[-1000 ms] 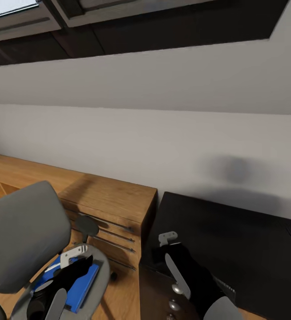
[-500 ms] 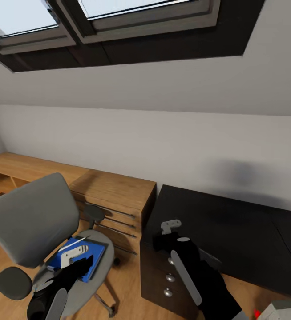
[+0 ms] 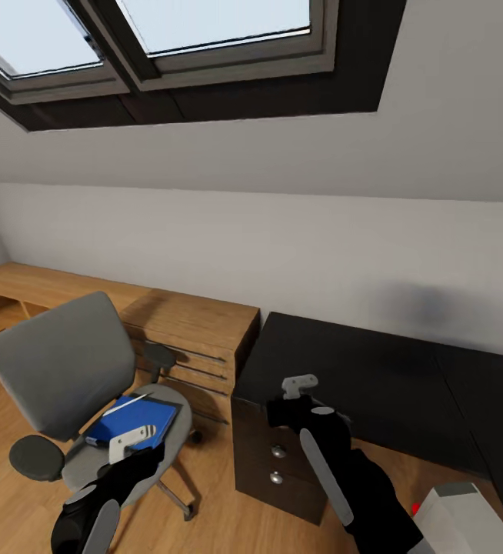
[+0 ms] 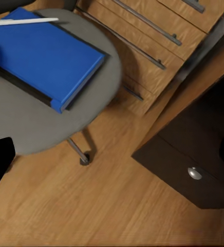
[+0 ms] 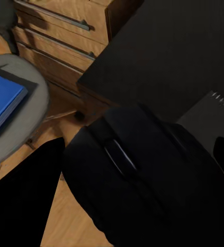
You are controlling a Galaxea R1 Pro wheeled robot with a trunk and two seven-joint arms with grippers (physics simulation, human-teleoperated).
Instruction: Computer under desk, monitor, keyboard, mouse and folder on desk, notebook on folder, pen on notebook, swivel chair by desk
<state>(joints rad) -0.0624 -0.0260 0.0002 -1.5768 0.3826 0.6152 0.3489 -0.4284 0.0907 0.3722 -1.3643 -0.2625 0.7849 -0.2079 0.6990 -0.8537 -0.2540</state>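
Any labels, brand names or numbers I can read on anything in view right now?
None can be read.
The blue folder has a plain cover with no lettering.
The white pen lying on it shows no print.
The mouse in the right gripper is plain black, no logo visible.
The computer shows a red light but no text.

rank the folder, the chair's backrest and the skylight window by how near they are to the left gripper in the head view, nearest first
1. The folder, on the swivel chair seat just ahead of the left gripper.
2. The backrest, behind the folder, farther from the robot.
3. The skylight window, high in the sloped ceiling, clearly farthest.
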